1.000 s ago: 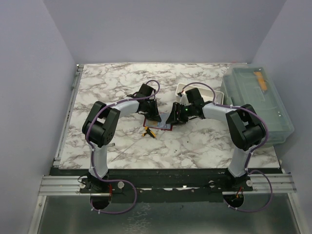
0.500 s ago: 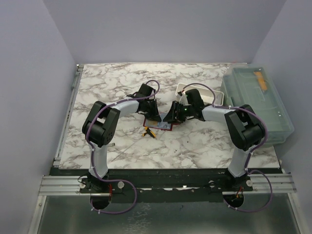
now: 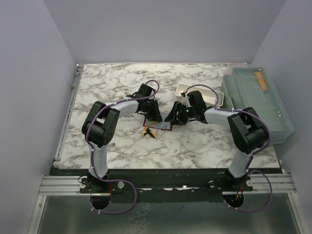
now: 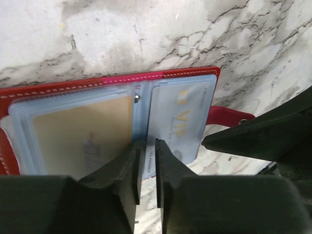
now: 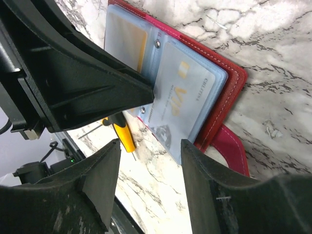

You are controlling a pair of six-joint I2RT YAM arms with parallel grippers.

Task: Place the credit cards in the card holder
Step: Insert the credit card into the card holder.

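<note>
As laid out at table centre, between both arms: small red folding card holder (image 4: 146, 78) with blue-grey slotted lining, open and face up on white-and-grey marbled tabletop (image 3: 107, 87). Holds tan-gold plastic credit card (image 4: 83, 131), apparently fully seated behind one clear sleeve. Carries pale blue plastic credit card (image 4: 178, 117) marked VIP on the opposite page, near corner jutting past the lining; judged only partly inserted. Left gripper (image 4: 147, 146): fingers drawn almost together, thin slit between, tips at the pale card's near edge beside the spine; pinching or merely pressing, cannot tell. Right gripper (image 5: 151, 146): fingers spread wide, empty, hovering just off the holder's strap side. Yellow-handled thin metal tool (image 5: 124, 136) just beside the holder, not gripped. Remaining, by estimate: pushing the pale card fully home.
</note>
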